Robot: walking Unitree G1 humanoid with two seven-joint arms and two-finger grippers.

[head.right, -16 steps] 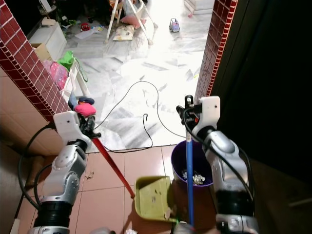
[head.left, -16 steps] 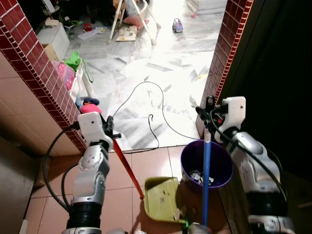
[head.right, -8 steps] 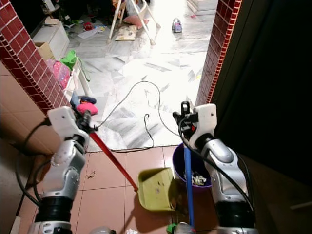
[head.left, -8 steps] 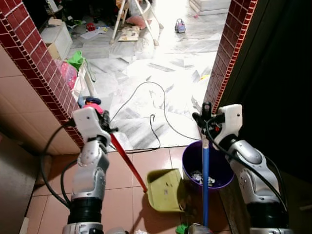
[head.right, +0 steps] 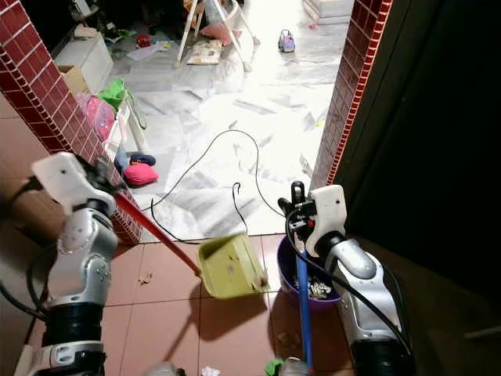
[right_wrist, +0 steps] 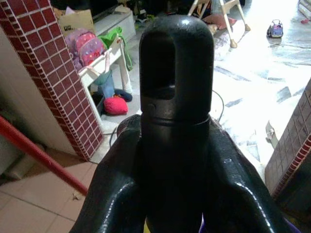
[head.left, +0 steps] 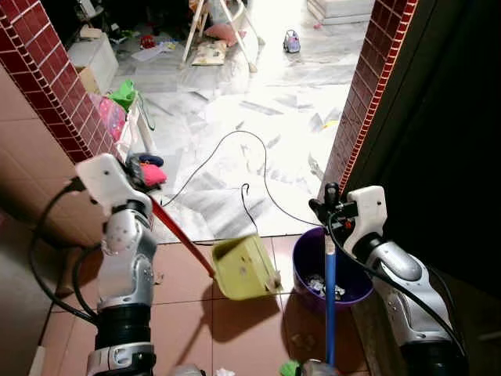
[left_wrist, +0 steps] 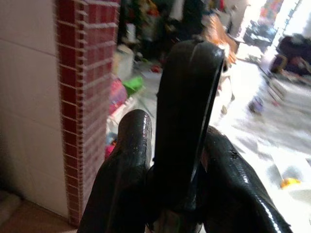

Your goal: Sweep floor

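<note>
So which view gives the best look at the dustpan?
The left eye view: the whole yellow-green dustpan shows, tilted beside the purple bin. The right eye view shows it equally whole. The right wrist view catches its red handle.

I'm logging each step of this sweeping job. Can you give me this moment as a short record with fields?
left gripper: shut on the top of the dustpan's red handle
right gripper: shut on the black top of the broom's blue handle
dustpan: yellow-green, raised off the tiles and tilted, beside the bin
bin: purple, scraps of litter inside, against the doorway
floor: terracotta tiles with bits of litter near the broom's foot
beyond doorway: white marble floor with a black cable
</note>
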